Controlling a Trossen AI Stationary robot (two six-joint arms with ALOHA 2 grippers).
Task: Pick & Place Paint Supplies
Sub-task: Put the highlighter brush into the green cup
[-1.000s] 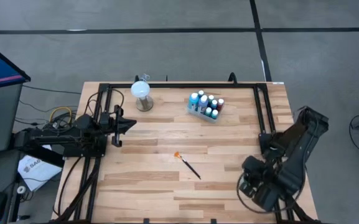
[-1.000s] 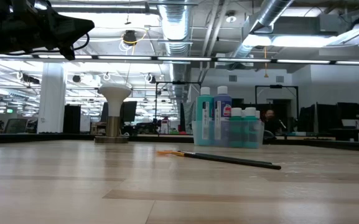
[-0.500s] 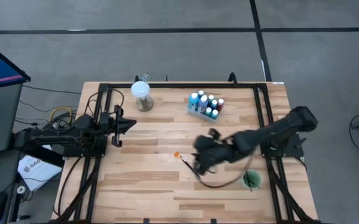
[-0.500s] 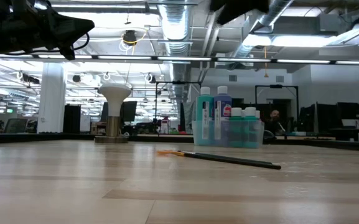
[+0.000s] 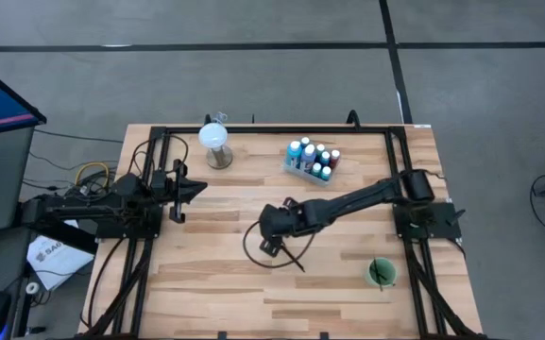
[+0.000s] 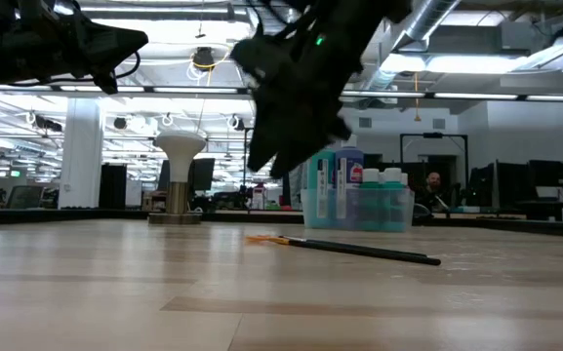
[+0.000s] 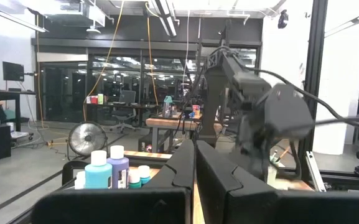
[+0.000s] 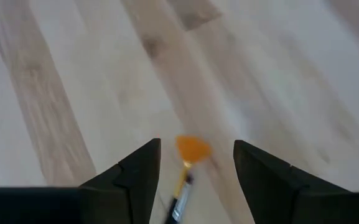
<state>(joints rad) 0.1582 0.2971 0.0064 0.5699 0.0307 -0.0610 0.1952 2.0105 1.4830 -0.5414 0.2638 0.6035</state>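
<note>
I have the right gripper [image 8: 195, 168] above the paintbrush [image 6: 344, 249], its fingers [image 8: 135, 171] spread apart on either side of the orange tip and holding nothing; the brush lies flat on the table [image 5: 215, 293] with its dark handle running out from under the gripper. Beyond the paintbrush, toward the far edge of the table, the paint bottles [image 5: 312, 161] stand together in a clear tray [image 6: 379, 210], and the white globe [image 5: 214, 135] stands farther along that same edge. The left gripper [image 7: 195, 171] waits well away from the paintbrush, over the table's left side, its fingers pressed together.
</note>
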